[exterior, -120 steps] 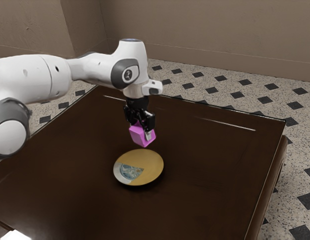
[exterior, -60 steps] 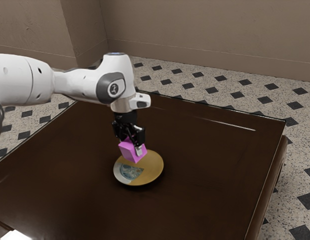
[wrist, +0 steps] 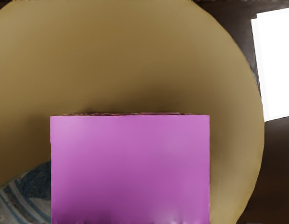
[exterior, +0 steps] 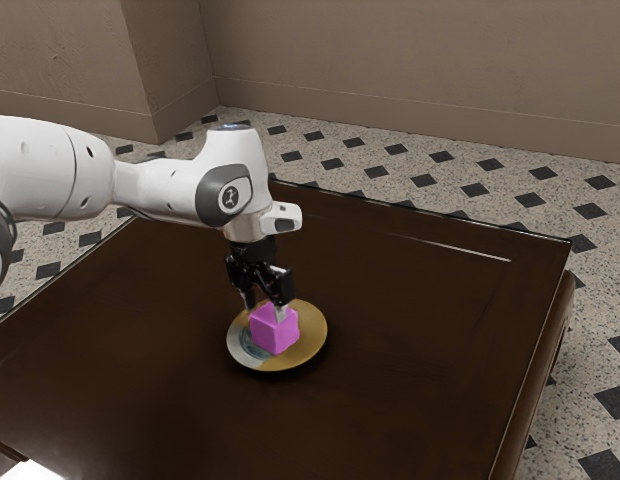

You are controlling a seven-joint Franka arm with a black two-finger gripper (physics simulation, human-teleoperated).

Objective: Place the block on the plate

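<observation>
Brown table [exterior: 420, 330], pink block [exterior: 274, 334] on plate [exterior: 313, 335]

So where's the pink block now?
In the exterior view, the pink block is on the round plate, next to the plate's blue-patterned patch, on the side toward the exterior view's right.

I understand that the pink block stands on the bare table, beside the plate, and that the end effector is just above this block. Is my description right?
Not entirely: the pink block is on the plate, not beside it, as the exterior view shows. The end effector is indeed just above the block.
</observation>
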